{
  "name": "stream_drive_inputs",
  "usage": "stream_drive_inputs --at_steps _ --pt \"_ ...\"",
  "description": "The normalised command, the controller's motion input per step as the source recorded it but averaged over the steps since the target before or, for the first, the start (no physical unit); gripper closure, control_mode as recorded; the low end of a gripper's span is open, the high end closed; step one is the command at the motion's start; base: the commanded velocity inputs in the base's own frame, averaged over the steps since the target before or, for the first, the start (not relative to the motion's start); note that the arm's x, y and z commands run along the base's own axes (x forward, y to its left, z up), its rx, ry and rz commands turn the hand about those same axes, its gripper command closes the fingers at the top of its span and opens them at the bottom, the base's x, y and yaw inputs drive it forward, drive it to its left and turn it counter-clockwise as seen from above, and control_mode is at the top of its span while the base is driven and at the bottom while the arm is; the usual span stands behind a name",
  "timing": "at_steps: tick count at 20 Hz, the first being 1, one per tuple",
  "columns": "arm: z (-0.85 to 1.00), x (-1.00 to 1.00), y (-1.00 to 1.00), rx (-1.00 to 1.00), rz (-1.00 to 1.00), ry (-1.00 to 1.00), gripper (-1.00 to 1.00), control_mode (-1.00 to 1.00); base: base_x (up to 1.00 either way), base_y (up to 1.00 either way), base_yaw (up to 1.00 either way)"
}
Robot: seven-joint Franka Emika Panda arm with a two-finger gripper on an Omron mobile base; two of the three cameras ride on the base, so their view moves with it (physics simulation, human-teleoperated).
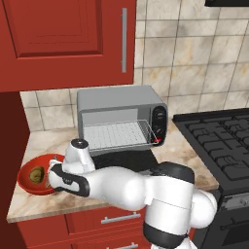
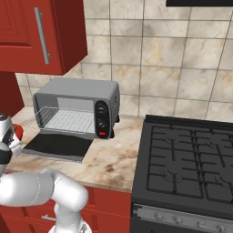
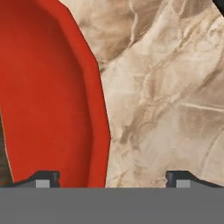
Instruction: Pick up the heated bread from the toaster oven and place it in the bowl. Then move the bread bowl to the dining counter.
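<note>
- Left base view, far left: red bowl (image 1: pixel 29 181) sits on the marbled counter (image 1: pixel 44 141) near its front-left corner, with the heated bread (image 1: pixel 36 173) inside it, left of centre.
- Arm's wrist reaches over the bowl's right rim; the gripper itself is hidden behind the wrist in this view.
- Hand view: gripper (image 3: pixel 113 179) spread wide, one fingertip (image 3: pixel 42 179) over the bowl's inner wall, the other over bare counter, so the rim (image 3: pixel 98 109) runs between them. Nothing gripped. Whether the tips touch the rim can't be told.
- A dark sliver at the hand view's left edge could be the bread; too little visible to confirm.
- Toaster oven (image 1: pixel 121 116) is right of the bowl, door folded down flat onto the counter, wire rack (image 1: pixel 116 133) bare.
- Black stove (image 1: pixel 219 141) butts against the counter's right end.
- Open counter: a strip in front of the oven door and a patch between oven and stove.
- Red upper cabinet (image 1: pixel 68 39) overhangs the oven.
- No readable labels; red button (image 2: pixel 102 134) low on the oven panel.
</note>
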Motion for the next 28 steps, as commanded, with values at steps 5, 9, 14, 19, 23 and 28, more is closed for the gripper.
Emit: stream_drive_inputs --at_steps 5,9,14,19,23,28 --pt "-0.16 0.11 0.01 -0.01 -0.01 -0.11 1.0 -1.0 0.0 0.0 0.0" --pt "0.0 0.0 0.0 0.0 0.0 0.0 1.0 -1.0 0.0 0.0 0.0" --pt "0.16 -0.12 -0.04 0.0 0.0 -0.09 1.0 -1.0 0.0 0.0 0.0" --pt "0.72 -0.76 -0.37 0.0 -0.04 -0.17 1.0 -1.0 0.0 0.0 0.0" --pt "1.0 -1.0 -0.58 0.0 -0.06 -0.3 1.0 -1.0 0.0 0.0 0.0" --pt "0.88 -0.7 -0.92 0.0 -0.15 -0.16 1.0 -1.0 0.0 0.0 0.0"
